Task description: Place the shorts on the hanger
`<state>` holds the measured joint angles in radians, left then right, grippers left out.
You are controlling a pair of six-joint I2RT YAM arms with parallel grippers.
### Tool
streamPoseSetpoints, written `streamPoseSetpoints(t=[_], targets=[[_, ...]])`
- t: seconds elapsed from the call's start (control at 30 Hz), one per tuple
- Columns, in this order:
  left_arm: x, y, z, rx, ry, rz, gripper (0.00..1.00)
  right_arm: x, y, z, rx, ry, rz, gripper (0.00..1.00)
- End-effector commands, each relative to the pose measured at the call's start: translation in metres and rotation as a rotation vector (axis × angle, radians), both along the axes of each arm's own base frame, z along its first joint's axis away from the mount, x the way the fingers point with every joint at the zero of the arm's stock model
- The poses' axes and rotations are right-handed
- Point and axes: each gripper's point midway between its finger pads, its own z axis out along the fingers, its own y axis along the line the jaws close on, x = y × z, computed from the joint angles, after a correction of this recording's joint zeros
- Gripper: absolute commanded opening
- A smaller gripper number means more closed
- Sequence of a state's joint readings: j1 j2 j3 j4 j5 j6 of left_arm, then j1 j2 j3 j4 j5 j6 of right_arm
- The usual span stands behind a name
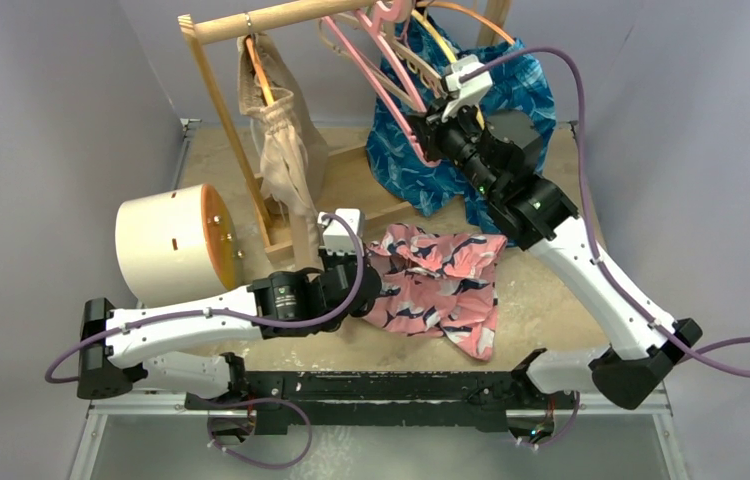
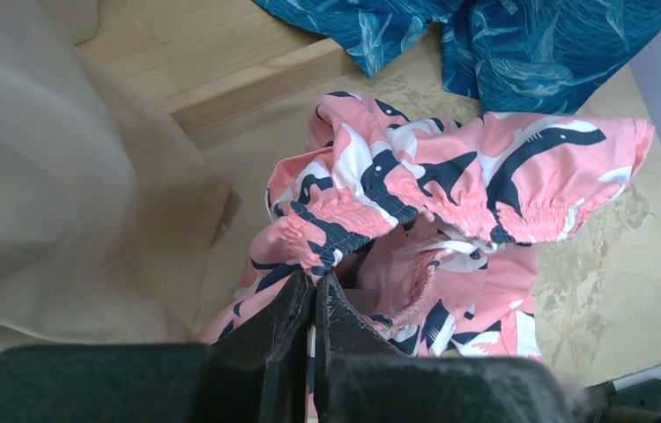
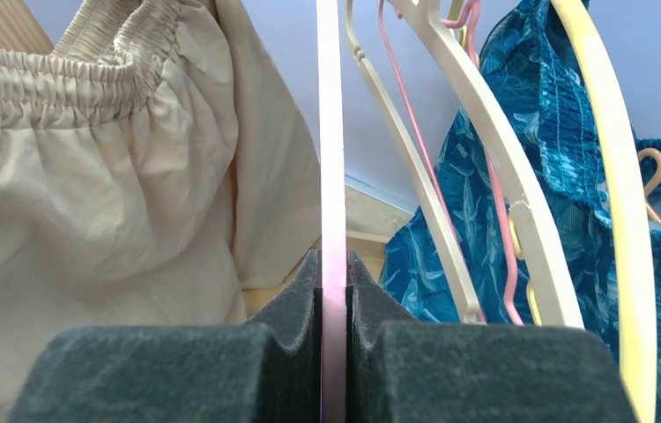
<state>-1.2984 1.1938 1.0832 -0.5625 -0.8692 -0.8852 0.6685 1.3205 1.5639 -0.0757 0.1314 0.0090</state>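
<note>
The pink animal-print shorts point(image 1: 441, 275) lie crumpled on the table in front of the rack. My left gripper point(image 1: 369, 290) is shut on their elastic waistband; in the left wrist view the gripper point(image 2: 315, 280) pinches a fold of the shorts point(image 2: 486, 167) between its closed fingers. The pink hanger point(image 1: 388, 17) hangs by its hook from the wooden rail, tilted. My right gripper point(image 1: 421, 135) is shut on the hanger's lower arm. In the right wrist view the hanger point(image 3: 333, 132) runs edge-on as a thin pale pink bar straight up out of that gripper point(image 3: 333, 264).
Beige shorts point(image 1: 276, 140) hang on the rail point(image 1: 271, 20) to the left; blue patterned shorts point(image 1: 511, 90) hang at the right behind my right arm. Beige point(image 3: 486, 176) and yellow point(image 3: 618, 176) hangers crowd beside the pink one. A white cylinder point(image 1: 166, 245) stands at the left.
</note>
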Motion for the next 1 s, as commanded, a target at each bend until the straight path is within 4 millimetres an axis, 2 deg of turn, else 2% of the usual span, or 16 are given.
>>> streamPoseSetpoints(t=[0.0,0.2,0.3,0.53,0.77,0.97], targets=[[0.012,0.005,0.036,-0.055,-0.051,0.028,0.00,-0.034,-0.026,0.055,0.079,-0.139,0.006,0.00],[0.014,0.004,0.037,-0.051,-0.047,0.022,0.00,-0.086,-0.063,0.025,0.013,-0.073,0.026,0.00],[0.013,0.005,0.037,-0.055,-0.043,0.021,0.00,-0.114,-0.079,0.001,-0.017,0.005,0.053,0.00],[0.016,0.012,0.043,-0.062,-0.062,0.051,0.00,-0.183,-0.116,-0.038,0.022,0.213,0.085,0.00],[0.020,0.021,0.055,-0.053,-0.099,0.091,0.00,-0.247,-0.125,-0.084,0.067,0.469,0.199,0.00],[0.030,0.036,0.073,-0.018,-0.147,0.147,0.00,-0.284,-0.142,-0.096,0.054,0.512,0.244,0.00]])
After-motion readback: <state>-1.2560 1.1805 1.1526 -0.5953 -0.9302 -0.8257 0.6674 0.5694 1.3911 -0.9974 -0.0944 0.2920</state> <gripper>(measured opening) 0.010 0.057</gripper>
